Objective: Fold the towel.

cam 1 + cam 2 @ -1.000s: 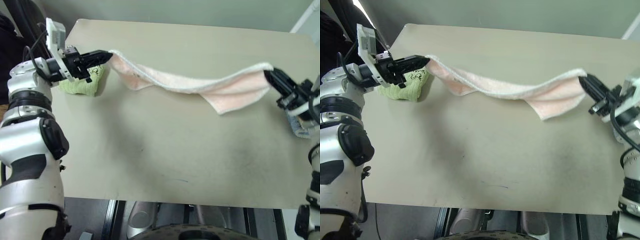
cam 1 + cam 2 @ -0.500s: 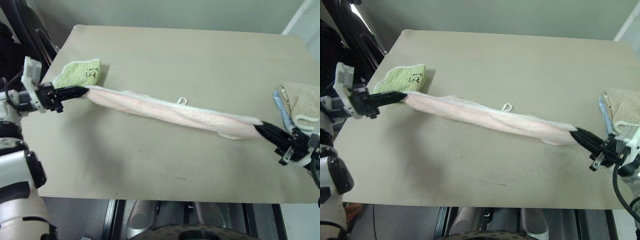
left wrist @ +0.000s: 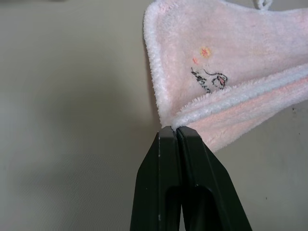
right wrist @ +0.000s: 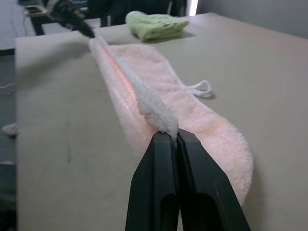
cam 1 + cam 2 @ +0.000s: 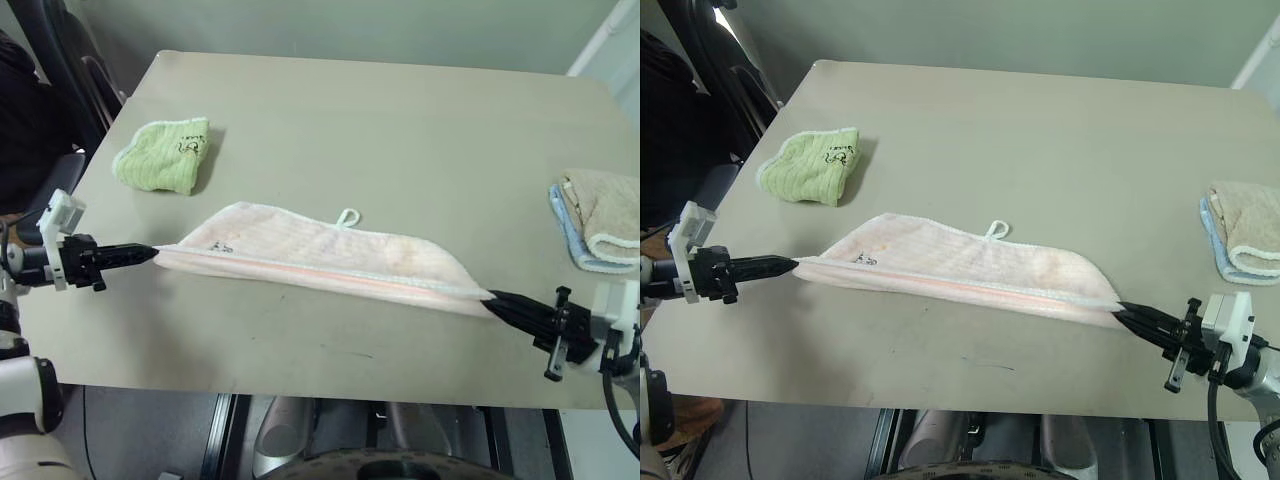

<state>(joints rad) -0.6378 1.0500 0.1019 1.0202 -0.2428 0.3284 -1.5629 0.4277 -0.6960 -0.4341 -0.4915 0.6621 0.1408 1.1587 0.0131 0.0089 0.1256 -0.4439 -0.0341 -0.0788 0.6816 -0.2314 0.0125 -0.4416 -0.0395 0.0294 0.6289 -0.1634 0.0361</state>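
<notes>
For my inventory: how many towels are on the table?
4: pink towel in the middle, green towel far left, beige towel on a blue towel at right.

Black tapered hands (image 5: 150, 253), white brackets

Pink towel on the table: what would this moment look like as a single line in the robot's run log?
step: fold towel | towel: not yet folded, partly lying on table | left gripper: shut on towel end | right gripper: shut on other end | fold: none done

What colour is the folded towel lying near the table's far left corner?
Light green folded towel, with a small dark mark; the right eye view shows it best.
</notes>
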